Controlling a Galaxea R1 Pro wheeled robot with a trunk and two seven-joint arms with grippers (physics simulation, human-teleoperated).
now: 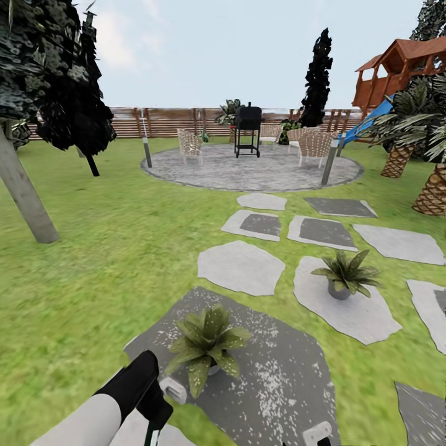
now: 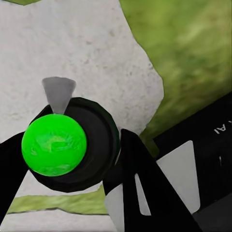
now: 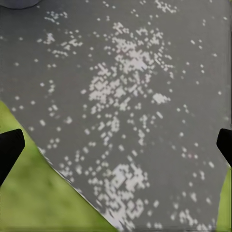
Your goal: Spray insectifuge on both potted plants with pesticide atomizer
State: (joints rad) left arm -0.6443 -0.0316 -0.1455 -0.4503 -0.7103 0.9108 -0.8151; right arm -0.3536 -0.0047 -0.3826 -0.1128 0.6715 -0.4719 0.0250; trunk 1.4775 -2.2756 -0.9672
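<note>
While clenched on it, left claw (image 2: pixel 72 159) around pesticide atomizer (image 2: pixel 72 145), near 2 potted plants (image 1: pixel 205 347).

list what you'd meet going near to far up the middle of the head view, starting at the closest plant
near potted plant → pale stepping stone → round paved patio → black grill → wooden fence

The pesticide atomizer (image 2: pixel 72 145) is seen end-on, green-capped and round, clamped between the left gripper's (image 2: pixel 67 159) black fingers. Just beyond that gripper, one potted plant (image 1: pixel 205 344) is stood upright on dark speckled stone; the other (image 1: pixel 344 274) is set farther off, on pale stone.
</note>
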